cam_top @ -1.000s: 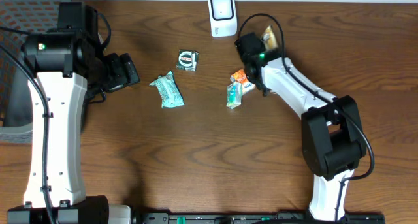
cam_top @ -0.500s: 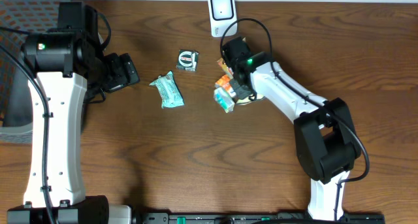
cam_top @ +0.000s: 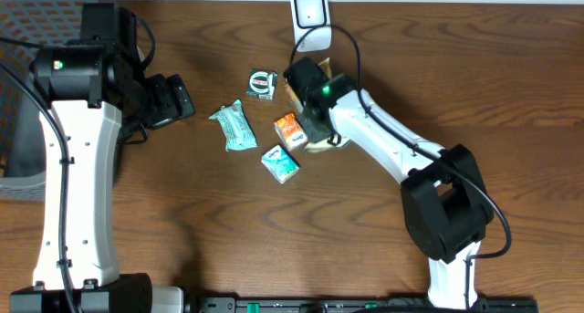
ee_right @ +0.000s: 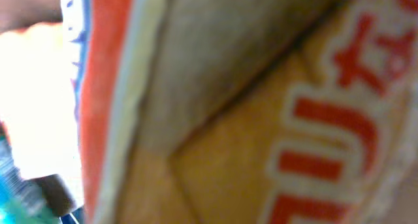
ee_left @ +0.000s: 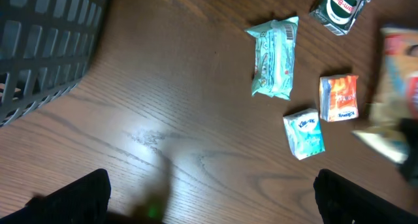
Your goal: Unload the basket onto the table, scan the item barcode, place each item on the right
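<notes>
Basket: black mesh basket (cam_top: 27, 39) sat at the far left edge, not in play.
Left gripper: left gripper (cam_top: 178, 101) hung beside the basket, jaws wide, nothing in them.
Loose items: teal wrapped bar (cam_top: 234, 128), dark sachet (cam_top: 263, 83), orange pack (cam_top: 289, 130) and tissue pack (cam_top: 280, 163) lay flat mid-table, apart from each other, none gripped.
Scanner: white scanner (cam_top: 310, 21) stood at the far edge of the table, window facing the arms.
Right gripper: right gripper (cam_top: 313, 121) was clamped tight on the snack packet (ee_right: 261, 119), just beside the orange pack.
Item: packet filled the right wrist view, tan with orange lettering; no barcode visible, long axis unclear.
Key relation: scanner lay just beyond the right gripper, toward the far edge; right arm near it, left arm well apart.
Next, probably: release the packet.
</notes>
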You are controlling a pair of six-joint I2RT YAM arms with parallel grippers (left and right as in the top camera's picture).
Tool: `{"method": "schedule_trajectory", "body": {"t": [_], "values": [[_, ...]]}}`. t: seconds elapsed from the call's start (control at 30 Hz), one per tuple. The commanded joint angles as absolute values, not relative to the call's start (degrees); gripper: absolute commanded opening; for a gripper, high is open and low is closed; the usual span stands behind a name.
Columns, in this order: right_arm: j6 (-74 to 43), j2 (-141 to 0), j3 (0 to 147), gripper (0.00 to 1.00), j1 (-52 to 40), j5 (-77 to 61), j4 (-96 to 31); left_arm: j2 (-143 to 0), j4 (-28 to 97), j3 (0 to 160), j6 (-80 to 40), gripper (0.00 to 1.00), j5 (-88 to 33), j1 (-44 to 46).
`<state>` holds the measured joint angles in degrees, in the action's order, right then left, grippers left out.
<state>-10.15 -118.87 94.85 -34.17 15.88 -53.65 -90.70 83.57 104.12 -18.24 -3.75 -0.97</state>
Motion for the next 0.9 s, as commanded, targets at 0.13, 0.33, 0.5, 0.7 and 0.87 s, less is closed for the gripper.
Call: {"method": "schedule_trajectory", "body": {"t": [0.13,0.33,0.5,0.7,0.87], "values": [[-6.55,-118.85,103.28,0.01,-31.48,50.74,-56.95,-90.83,83.72,103.79,-18.98,0.98,-3.64,-1.06],[-6.55,-119.79,99.31,0.01,-28.40,52.60,-55.40,-90.83,83.72,103.79,-18.96,0.98,-3.64,-1.06],[-2.33,-121.93,91.92,0.01,-25.80,52.71,-51.55,-90.83,83.72,103.79,-18.96,0.98,-3.64,-1.06],[-1.43,-123.63,88.44,0.31,-26.70,57.80,-53.56,-90.83,83.72,103.79,-18.98,0.98,-3.64,-1.06],[-0.97,-123.52,88.92,0.43,-32.69,48.40,-55.13,-90.83,83.72,103.79,-18.98,0.98,-3.64,-1.06]]}}
